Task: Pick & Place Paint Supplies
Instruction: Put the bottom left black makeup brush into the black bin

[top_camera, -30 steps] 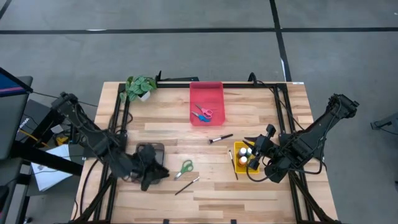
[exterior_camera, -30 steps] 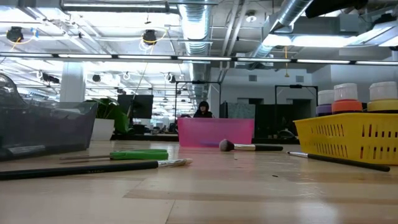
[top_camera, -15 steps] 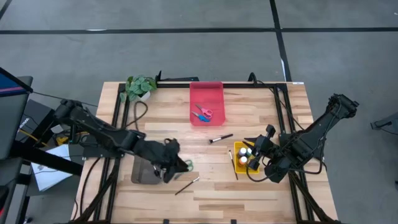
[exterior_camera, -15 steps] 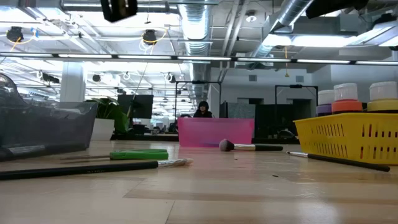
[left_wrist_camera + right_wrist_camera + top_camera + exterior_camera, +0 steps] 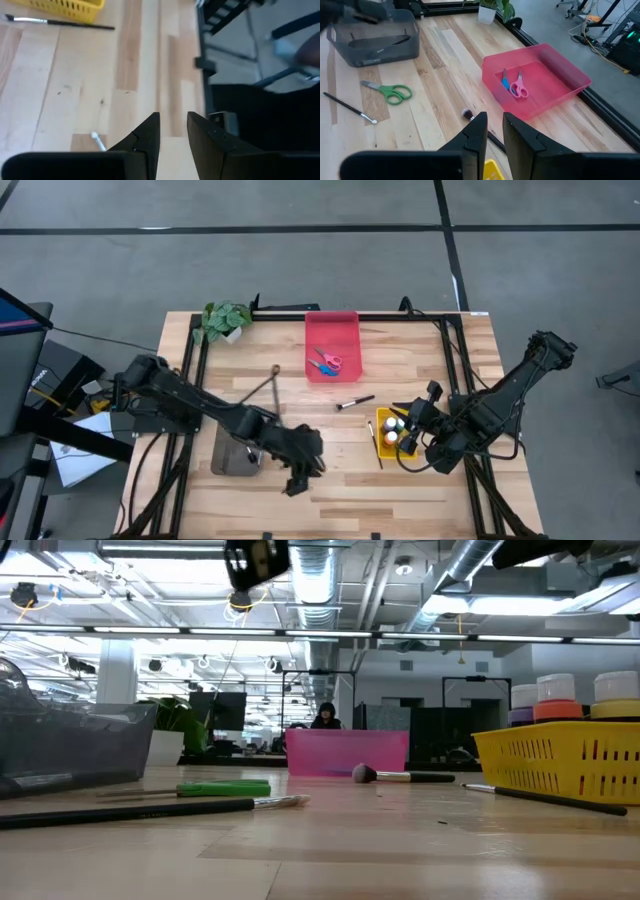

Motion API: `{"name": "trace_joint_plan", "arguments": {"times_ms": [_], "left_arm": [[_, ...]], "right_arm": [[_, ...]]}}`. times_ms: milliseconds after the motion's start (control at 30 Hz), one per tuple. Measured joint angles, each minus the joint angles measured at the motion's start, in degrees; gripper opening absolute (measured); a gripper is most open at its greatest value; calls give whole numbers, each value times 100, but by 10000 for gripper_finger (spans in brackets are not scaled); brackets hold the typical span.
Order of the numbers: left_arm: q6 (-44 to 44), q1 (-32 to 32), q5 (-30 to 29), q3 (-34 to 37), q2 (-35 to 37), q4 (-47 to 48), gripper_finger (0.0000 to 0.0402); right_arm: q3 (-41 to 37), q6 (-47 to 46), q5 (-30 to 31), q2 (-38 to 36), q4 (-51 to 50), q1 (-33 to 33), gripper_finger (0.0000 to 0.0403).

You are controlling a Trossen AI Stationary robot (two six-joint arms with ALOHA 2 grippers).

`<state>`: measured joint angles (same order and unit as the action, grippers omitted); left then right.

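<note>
Left tool (image 5: pixel 300 473) now hangs over the near middle of the bench (image 5: pixel 420 500), above the spot where the green scissors (image 5: pixel 390 92) and a thin brush (image 5: pixel 349 107) lie. A second ago it sat further left, by the grey tray (image 5: pixel 232 455); it has swung right in two quick steps, and the arm now hides both items from overhead. Its wrist camera shows the two fingers (image 5: pixel 145 140) a narrow gap apart with nothing between them, only bare wood and the white tip of the brush just beside them. So it is still moving, well above the items, and has not yet taken hold of anything.

Right tool (image 5: pixel 408 442) has not moved. It waits at the right side, next to the yellow basket (image 5: pixel 383 420), which already holds paint bottles (image 5: pixel 392 438); its fingers stand a little apart and empty.

Other supplies are as they were:
- Pink and blue scissors (image 5: pixel 326 363) lie in the red tray (image 5: pixel 332 325) at the far middle.
- One round-headed brush (image 5: pixel 354 402) lies loose between the red tray and the basket.
- Another brush (image 5: pixel 377 446) lies just left of the basket.
- A long brush (image 5: pixel 140 808) lies nearest in the low view, the green scissors just behind it.

My reading is that the left arm is lining up to pick up the scissors or the brush under it, so a descent and a wider opening look to be what comes next.
</note>
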<state>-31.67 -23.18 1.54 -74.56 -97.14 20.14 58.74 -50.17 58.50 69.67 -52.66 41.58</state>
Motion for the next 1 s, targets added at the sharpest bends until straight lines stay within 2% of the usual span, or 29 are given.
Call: {"name": "trace_joint_plan", "arguments": {"times_ms": [167, 367, 533, 1000], "left_arm": [[353, -71, -165, -742, -740, 584, 92], [254, -94, -620, -1330, -1423, 1292, 92], [-439, -87, -656, -1496, -1950, 1599, 92], [-709, -74, -1346, -1476, -2379, 1978, 92]], "right_arm": [[0, 2, 0, 0, 22, -2, 56], [2, 9, 1, 0, 66, -1, 56], [0, 17, 0, 0, 96, 0, 56], [0, 17, 0, 0, 96, 0, 56]]}}
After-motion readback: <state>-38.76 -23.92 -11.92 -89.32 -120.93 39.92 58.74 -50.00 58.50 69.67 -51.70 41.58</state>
